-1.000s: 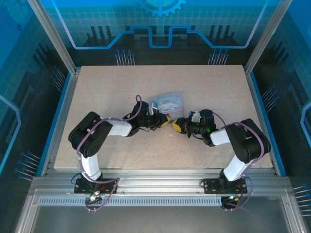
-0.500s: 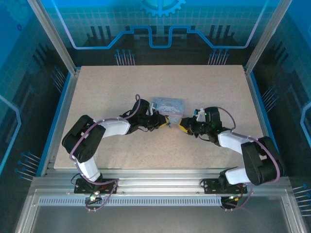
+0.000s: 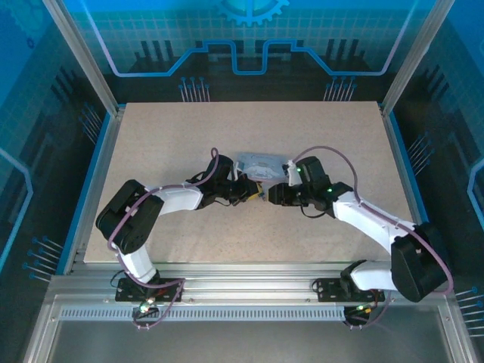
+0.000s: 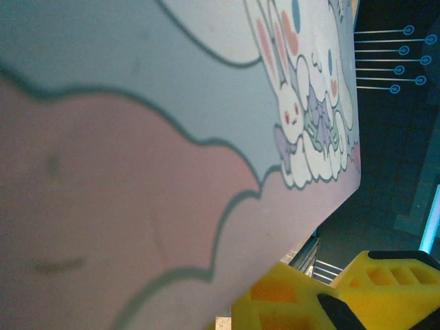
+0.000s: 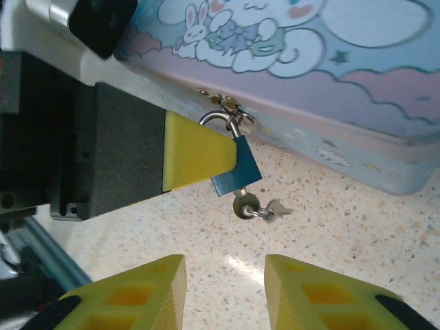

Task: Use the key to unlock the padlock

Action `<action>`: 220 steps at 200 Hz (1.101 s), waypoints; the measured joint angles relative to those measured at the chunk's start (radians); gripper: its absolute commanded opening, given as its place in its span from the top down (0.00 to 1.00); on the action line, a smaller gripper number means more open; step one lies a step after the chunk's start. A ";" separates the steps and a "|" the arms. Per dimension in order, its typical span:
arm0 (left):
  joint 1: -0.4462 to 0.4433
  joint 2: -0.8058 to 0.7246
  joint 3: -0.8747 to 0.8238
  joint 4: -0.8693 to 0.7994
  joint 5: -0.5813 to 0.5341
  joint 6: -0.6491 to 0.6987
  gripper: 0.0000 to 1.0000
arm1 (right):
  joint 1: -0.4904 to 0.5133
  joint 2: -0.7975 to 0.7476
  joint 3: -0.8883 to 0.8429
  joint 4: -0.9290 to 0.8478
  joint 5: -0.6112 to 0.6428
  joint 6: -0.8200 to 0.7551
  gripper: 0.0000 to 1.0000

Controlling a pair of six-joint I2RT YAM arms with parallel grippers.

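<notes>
The small dark grey metal key (image 5: 249,205) sits in the underside of the blue padlock (image 5: 239,177), which hangs from the hasp of the pale blue cartoon tin (image 5: 330,82) above the speckled table (image 5: 385,234). We see the left gripper (image 5: 213,155) clamped on the padlock body. The key's long axis runs out from the padlock toward the right gripper (image 5: 225,285), whose yellow fingers stand apart and empty just short of it. We judge the right arm better placed for the turn.

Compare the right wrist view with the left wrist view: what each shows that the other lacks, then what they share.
Right wrist: the blue padlock hanging from the tin, the key at its base, the open right hand. Left wrist: a dark wall with blue pins. Both: the tin's cartoon lid and the left hand, which pinches the padlock.
</notes>
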 measured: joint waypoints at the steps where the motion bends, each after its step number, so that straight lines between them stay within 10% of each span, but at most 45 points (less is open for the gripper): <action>1: 0.000 0.000 0.000 0.000 0.000 0.000 1.00 | 0.002 0.002 0.002 -0.002 0.002 -0.003 0.60; 220: 0.000 0.000 0.011 0.000 0.005 0.000 1.00 | 0.117 0.237 0.186 -0.121 0.208 -0.216 0.61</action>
